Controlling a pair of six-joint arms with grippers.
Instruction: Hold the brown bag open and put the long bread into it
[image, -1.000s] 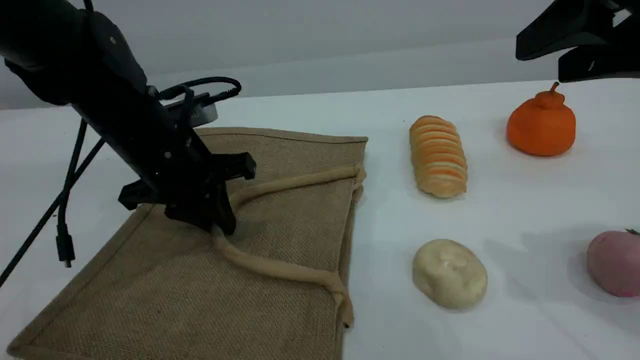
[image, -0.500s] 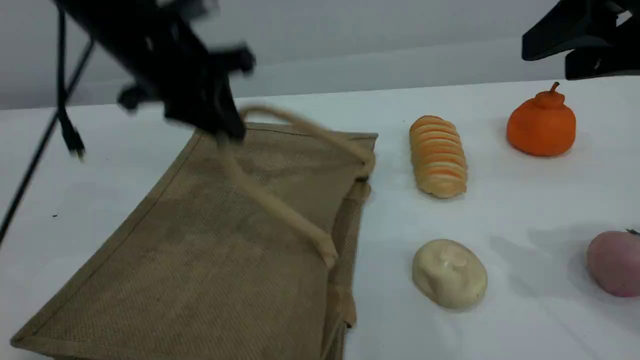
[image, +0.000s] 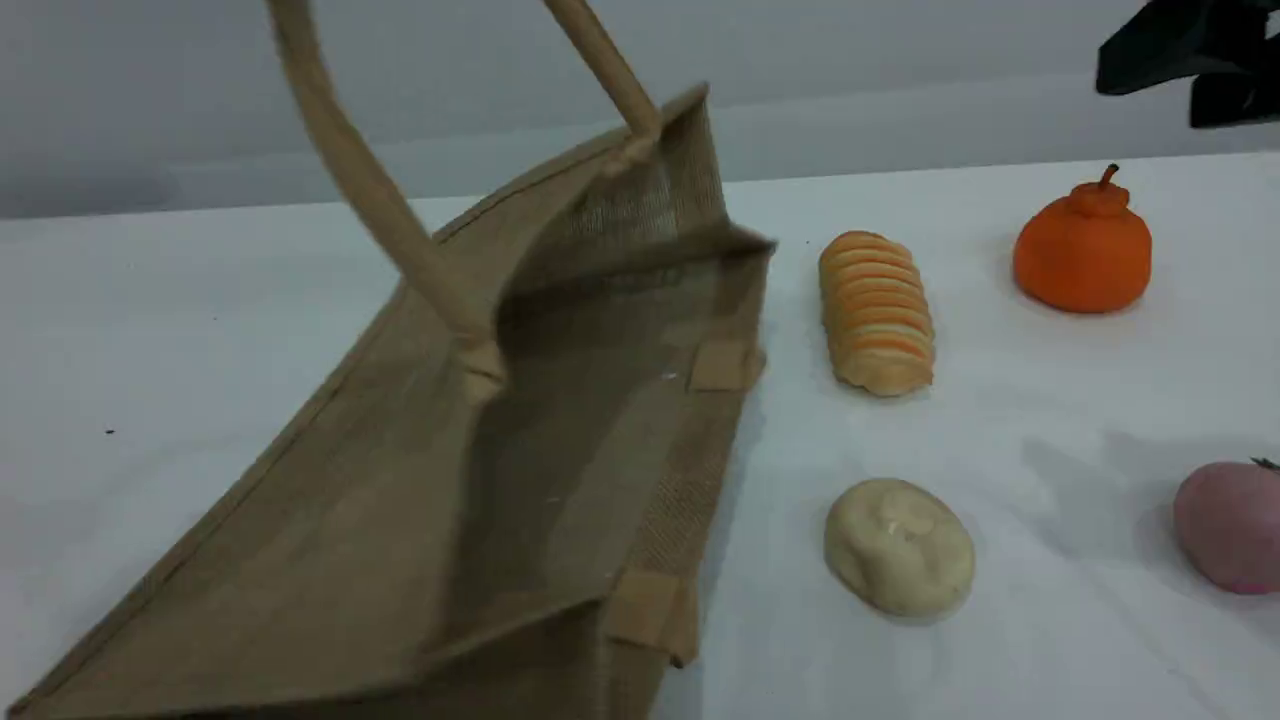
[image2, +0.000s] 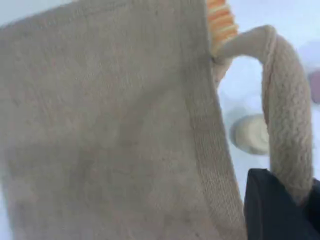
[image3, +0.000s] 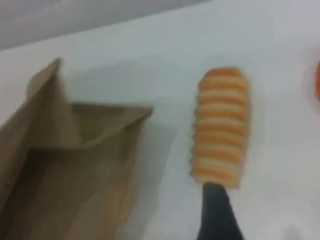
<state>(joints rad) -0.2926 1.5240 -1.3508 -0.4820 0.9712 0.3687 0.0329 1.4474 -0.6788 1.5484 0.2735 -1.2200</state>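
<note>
The brown bag (image: 380, 520) lies on the left of the table with its upper side pulled up, so its mouth gapes toward the right. One beige handle (image: 370, 200) runs taut out of the scene view's top edge. In the left wrist view my left gripper (image2: 295, 210) is shut on that handle (image2: 285, 125), above the bag's woven side (image2: 100, 125). The long bread (image: 877, 312) lies just right of the bag's mouth. My right gripper (image: 1190, 70) hangs open and empty at the top right. Its fingertip (image3: 216, 210) shows just below the long bread (image3: 221, 125).
A cream-white bun (image: 898, 545) sits in front of the bread. An orange pumpkin-shaped fruit (image: 1083, 245) stands at the back right. A pink round thing (image: 1230, 525) is cut off by the right edge. The table is white.
My left gripper has risen out of the scene view's top with the handle, lifting the bag's upper side and opening its mouth. The right gripper has drifted slightly right.
</note>
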